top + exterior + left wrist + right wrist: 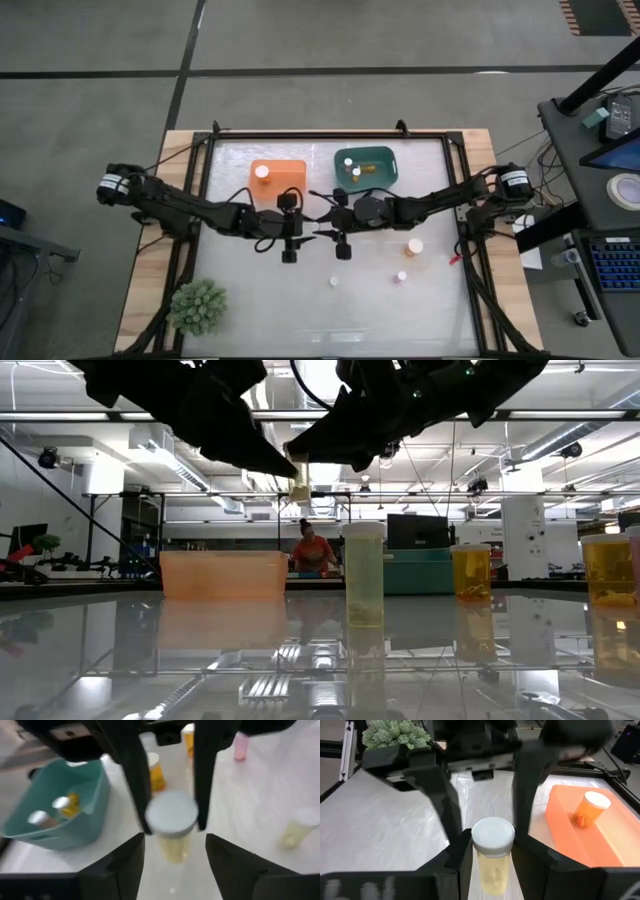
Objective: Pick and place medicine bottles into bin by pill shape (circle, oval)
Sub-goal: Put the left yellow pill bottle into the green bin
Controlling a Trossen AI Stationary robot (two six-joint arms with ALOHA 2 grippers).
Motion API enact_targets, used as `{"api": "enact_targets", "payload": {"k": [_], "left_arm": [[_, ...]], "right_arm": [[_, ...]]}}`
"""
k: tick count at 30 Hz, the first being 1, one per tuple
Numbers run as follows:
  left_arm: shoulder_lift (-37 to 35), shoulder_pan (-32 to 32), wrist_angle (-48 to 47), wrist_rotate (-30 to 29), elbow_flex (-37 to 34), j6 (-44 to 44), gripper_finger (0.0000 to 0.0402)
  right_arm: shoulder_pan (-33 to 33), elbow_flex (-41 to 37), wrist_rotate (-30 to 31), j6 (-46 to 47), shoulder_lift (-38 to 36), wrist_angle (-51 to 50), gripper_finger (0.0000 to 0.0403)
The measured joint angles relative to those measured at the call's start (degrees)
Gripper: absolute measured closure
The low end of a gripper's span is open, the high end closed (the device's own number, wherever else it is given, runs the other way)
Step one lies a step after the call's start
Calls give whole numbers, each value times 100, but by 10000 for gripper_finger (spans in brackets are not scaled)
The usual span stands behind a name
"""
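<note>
Right wrist view is showing the right gripper [492, 851] clenching an unlabelled pale bottle [492, 855] mid-table, the left gripper [482, 795] standing released around it.

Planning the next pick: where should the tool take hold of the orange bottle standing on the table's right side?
Grip the orange bottle around its round body just below the white cap, coming straight down from above. It stands upright, cap up, with nothing touching it, so the fingers can probably drop either side.
</note>
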Motion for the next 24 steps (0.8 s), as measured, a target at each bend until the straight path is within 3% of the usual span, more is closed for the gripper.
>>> {"api": "enact_targets", "payload": {"k": [7,17,24], "left_arm": [[-535,1,-183,-441,-55,799,195],[-1569,140,177,-521,-306,1526,194],[-1792,318,635,-642,-364,2033,194]], "right_arm": [[-153,-49,45,8,-151,-152,292],[-897,-572,70,381,-749,-118,289],[-1409,-1012,605,961,-1136,-103,286]]}}
